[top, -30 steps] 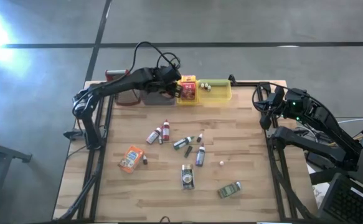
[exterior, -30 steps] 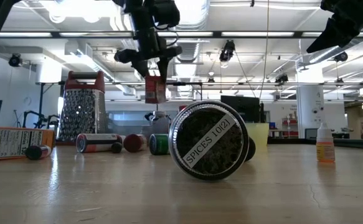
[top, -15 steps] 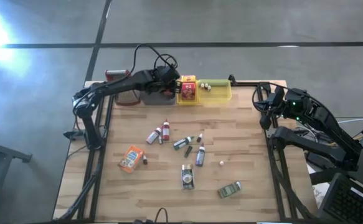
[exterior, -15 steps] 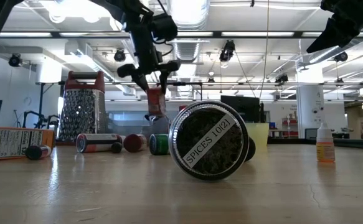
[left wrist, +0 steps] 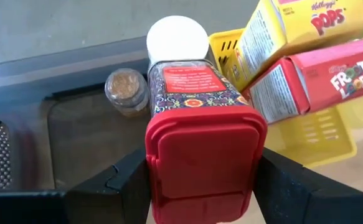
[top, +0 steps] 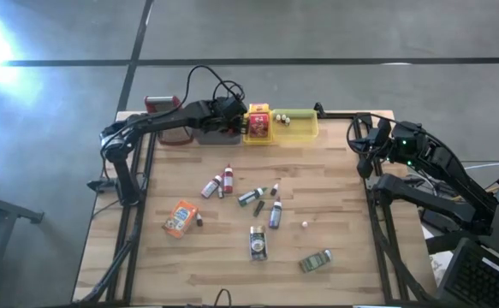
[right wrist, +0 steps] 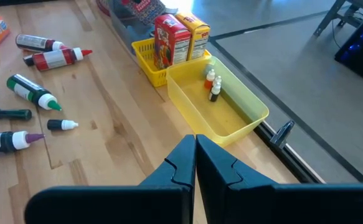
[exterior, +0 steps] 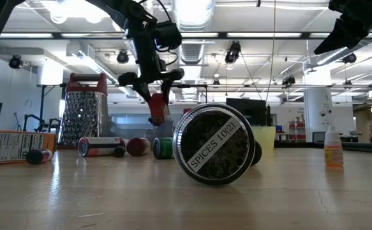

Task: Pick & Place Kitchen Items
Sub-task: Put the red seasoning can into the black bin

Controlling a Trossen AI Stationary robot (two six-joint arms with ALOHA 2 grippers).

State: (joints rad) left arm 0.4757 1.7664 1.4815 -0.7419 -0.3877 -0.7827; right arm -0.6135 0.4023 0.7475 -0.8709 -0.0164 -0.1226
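My left gripper (top: 228,117) is over the grey tray (top: 199,135) at the table's far edge, shut on a spice bottle (left wrist: 190,93) with a red flip cap and a white base. In the low view the bottle (exterior: 158,108) hangs tilted below the fingers. A small brown-lidded jar (left wrist: 126,91) stands in the tray. My right gripper (right wrist: 195,155) is shut and holds nothing, raised at the table's right side (top: 365,144). Loose kitchen items lie mid-table: an orange packet (top: 181,218), small bottles (top: 219,184) and two tins (top: 258,244). My left gripper pinches the bottle by its red cap end (left wrist: 162,155), one finger (left wrist: 122,186) on each side of the cap. The fingers slant down from the table's left. The bottle's body and white base (left wrist: 177,38) reach out past the fingertips. It is tilted and lifted clear above the grey tray.
A yellow tray (top: 305,130) stands right of the grey one, with two cereal boxes (top: 258,122) in a separate yellow basket at its left and tiny bottles (top: 283,118) inside. A red-topped grater (exterior: 82,115) stands at the far left. A round spice jar (exterior: 217,144) lies near the front.
My left gripper has sunk toward the grey tray and shifted a little toward the table's left, rolling slightly. The bottle, still held, has come down with it and has gone from nearly upright to tilted.
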